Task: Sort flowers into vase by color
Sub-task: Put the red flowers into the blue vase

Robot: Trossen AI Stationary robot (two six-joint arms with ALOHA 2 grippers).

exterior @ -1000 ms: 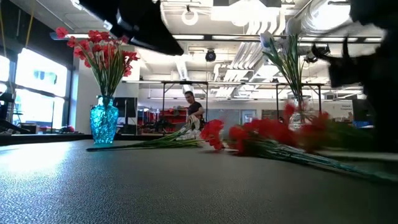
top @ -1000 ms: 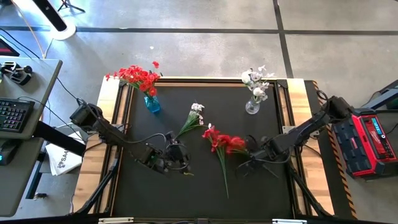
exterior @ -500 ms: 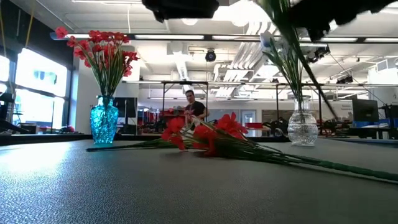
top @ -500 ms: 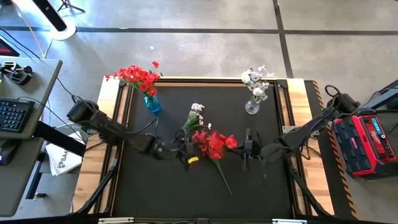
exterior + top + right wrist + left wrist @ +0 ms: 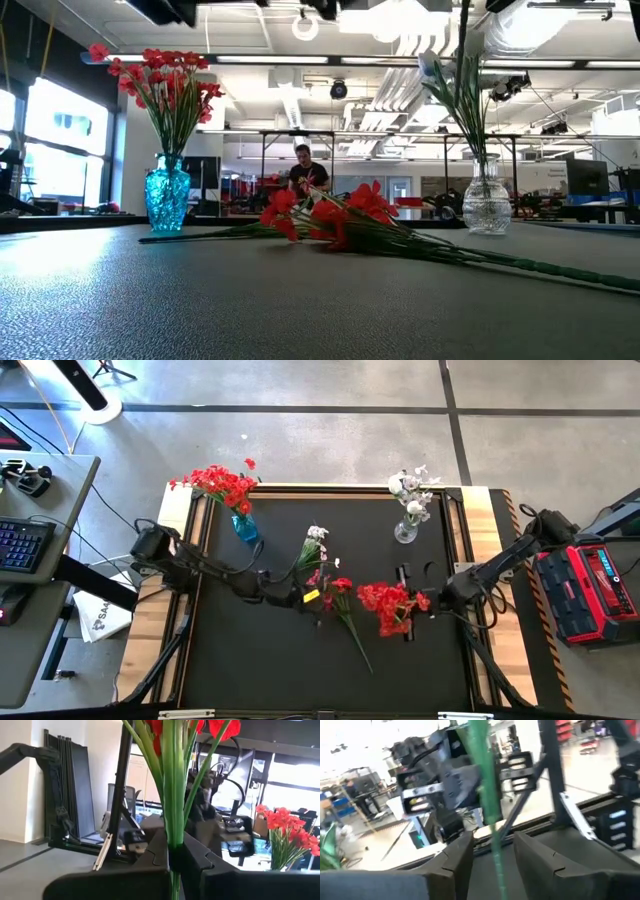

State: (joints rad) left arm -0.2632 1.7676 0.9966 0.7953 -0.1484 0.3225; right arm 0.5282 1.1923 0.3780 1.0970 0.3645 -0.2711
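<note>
My right gripper (image 5: 412, 602) (image 5: 175, 837) is shut on a red flower (image 5: 388, 607) above the table's middle right. Facing it from the left, my left gripper (image 5: 318, 598) (image 5: 493, 837) is open and level; the held stem (image 5: 487, 795) shows beyond the gap between its fingers. A second red flower (image 5: 338, 586) (image 5: 330, 215) lies flat on the mat, stem toward the near edge. A white flower (image 5: 316, 540) lies farther back. A blue vase (image 5: 245, 527) (image 5: 167, 195) holds red flowers. A clear vase (image 5: 405, 532) (image 5: 487, 205) holds white ones. My right gripper pinches the red flower's green stem (image 5: 172, 827) between its two shut fingers, below the leaves. The fingers lie level, coming from the table's right side, across the stem. The flower stands upright with its blossoms (image 5: 220, 727) above the fingers, lifted clear of the mat.
Both vases stand at the far edge of the black mat (image 5: 250, 660). A red case (image 5: 590, 590) sits past the table's right side. A person (image 5: 305, 175) works in the room far behind the table.
My right gripper has risen and tipped from pointing down to level, lifting one red flower off the mat and turning it upright. The other red flower stayed on the mat, slid slightly. My left gripper has moved up and toward the right, tipping to level.
</note>
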